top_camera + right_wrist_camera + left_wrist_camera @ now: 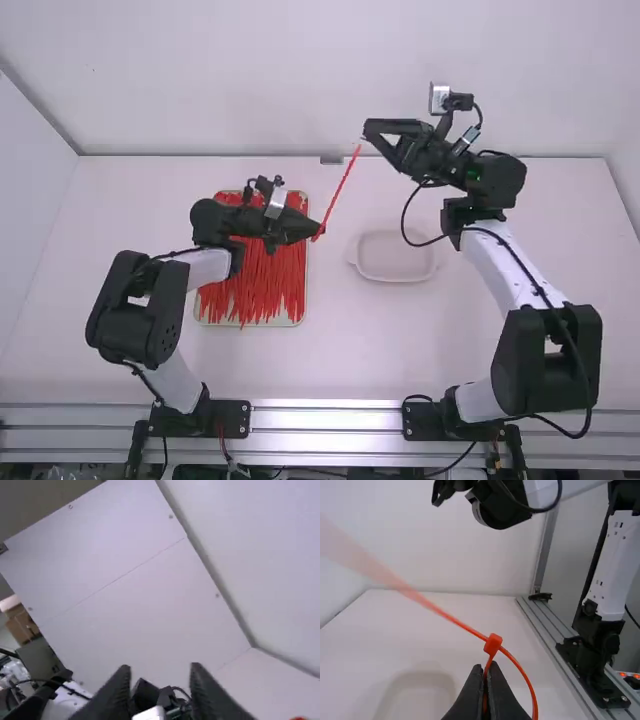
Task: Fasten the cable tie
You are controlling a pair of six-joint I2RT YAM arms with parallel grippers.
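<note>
My left gripper (308, 227) is shut on a red cable tie (340, 188) above the table's middle. The tie's tail slants up and away to a tip near my right gripper (374, 137), which hangs open just beside that tip. In the left wrist view the fingers (476, 690) pinch the strap right under the tie's head (493, 642). The tail runs through the head, and a loop (526, 680) curves down on one side. In the right wrist view my right gripper (160, 671) has spread fingers with nothing between them, pointing at the wall.
A tray (300, 318) with a heap of several red cable ties (250, 285) lies under the left arm. A white dish (393, 256) sits on the table right of the middle. The aluminium rail (555, 630) runs along the table's edge.
</note>
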